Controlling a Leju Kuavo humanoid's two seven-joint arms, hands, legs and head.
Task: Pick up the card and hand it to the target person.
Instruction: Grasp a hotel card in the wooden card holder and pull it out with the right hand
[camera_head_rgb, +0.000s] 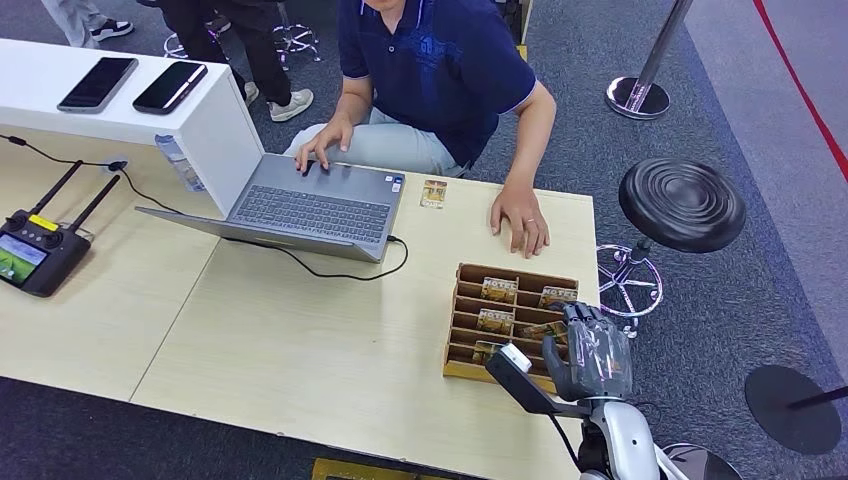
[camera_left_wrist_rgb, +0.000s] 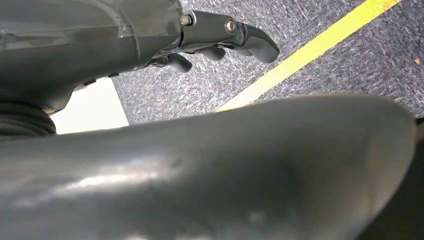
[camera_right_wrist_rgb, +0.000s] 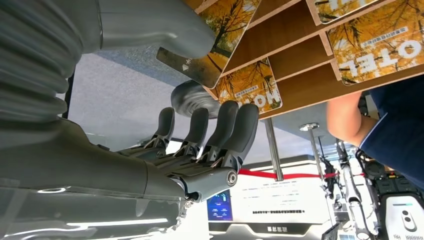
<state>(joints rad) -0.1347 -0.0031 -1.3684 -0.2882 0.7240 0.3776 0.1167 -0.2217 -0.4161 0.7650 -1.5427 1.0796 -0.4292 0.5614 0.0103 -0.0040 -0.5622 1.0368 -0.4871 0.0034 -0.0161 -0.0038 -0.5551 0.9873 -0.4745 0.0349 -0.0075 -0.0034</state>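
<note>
Right hand (camera_head_rgb: 592, 352) at the card rack (camera_head_rgb: 466, 300), thumb and fingers closing around one card (camera_right_wrist_rgb: 202, 52).
We see the rack at about 4 o'clock on the table (camera_head_rgb: 300, 340), its right side partly hidden by the hand in the head view. In the right wrist view the thumb (camera_right_wrist_rgb: 150, 27) lies on the card's face and the fingers (camera_right_wrist_rgb: 225, 130) curve below it; we cannot tell if they touch it, so the hold is unclear. More cards sit in the slots, and another card (camera_head_rgb: 433, 193) lies at 12 o'clock by the laptop (camera_head_rgb: 310, 205). The person (camera_head_rgb: 440, 70) sits at 12 o'clock, one hand (camera_head_rgb: 520, 220) flat on the table. Left hand (camera_left_wrist_rgb: 200, 35) hangs over carpet, fingers open and nearly straight, holding nothing we can see, mostly cut off by a dark body part.
</note>
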